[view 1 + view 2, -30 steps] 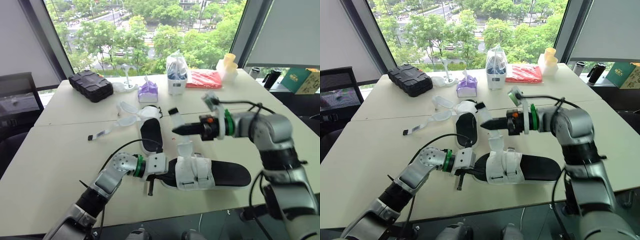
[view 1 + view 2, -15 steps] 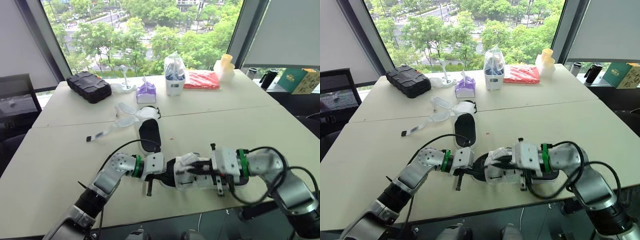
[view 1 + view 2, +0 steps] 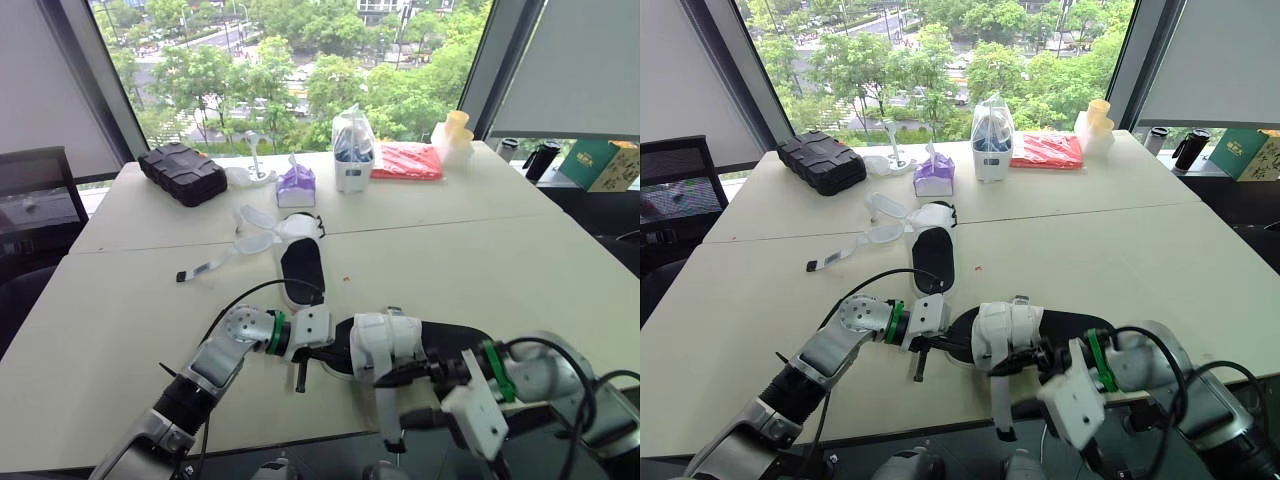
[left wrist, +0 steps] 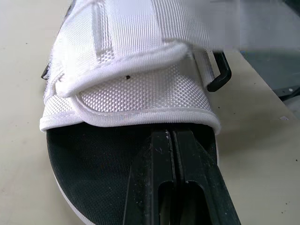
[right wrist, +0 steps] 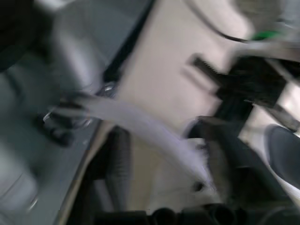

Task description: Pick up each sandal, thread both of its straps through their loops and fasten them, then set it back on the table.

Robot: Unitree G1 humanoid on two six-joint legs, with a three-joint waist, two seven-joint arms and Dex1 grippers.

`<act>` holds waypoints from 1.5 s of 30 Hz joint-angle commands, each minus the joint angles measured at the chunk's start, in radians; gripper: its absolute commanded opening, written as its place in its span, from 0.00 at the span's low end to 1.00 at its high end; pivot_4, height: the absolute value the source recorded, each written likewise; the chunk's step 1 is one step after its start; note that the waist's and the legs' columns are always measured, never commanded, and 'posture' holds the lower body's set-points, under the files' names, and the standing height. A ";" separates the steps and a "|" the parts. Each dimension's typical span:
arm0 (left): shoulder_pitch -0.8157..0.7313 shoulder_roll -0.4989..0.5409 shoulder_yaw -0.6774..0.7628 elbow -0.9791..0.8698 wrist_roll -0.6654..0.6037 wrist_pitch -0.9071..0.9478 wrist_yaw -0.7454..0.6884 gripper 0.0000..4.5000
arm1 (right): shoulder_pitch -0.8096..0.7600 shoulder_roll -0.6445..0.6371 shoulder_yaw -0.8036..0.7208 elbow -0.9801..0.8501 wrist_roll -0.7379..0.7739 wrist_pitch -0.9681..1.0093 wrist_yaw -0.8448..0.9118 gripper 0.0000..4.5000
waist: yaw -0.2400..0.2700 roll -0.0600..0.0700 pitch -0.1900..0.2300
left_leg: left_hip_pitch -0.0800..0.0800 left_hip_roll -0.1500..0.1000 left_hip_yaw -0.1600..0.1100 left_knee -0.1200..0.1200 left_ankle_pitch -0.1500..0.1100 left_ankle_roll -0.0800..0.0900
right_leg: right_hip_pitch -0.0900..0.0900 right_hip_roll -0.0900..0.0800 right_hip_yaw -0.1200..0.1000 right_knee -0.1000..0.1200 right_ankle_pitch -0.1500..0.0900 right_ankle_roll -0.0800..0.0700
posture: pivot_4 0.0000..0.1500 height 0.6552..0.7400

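A pale worktop [image 3: 110, 300] stands by a window. At its far left lies a black case [image 3: 180, 171]. Right of that, at mid-depth, one sandal [image 3: 299, 266] lies flat, with white straps spread loose to its left. The left pincer [image 4: 171, 136] reaches in from the near left. Its two fingers are pressed together, and their tips rest on the black footbed of the near sandal [image 3: 388, 342], just under its white front strap. This sandal lies along the near edge. One long strap [image 3: 386, 412] hangs from it over the edge. At the near right, the right pincer [image 3: 409, 397] is spread wide, and the hanging strap runs between its fingers.
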 commanded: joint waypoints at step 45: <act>0.102 -0.014 -0.105 -0.042 0.051 0.055 0.016 0.00 | -0.055 0.195 -0.141 -0.123 1.066 1.846 -0.572 0.01 | 0.024 0.001 -0.007 | -0.008 -0.004 0.001 0.000 -0.008 0.010 | -0.001 -0.007 -0.002 -0.016 0.001 0.004 | 1.00 1.00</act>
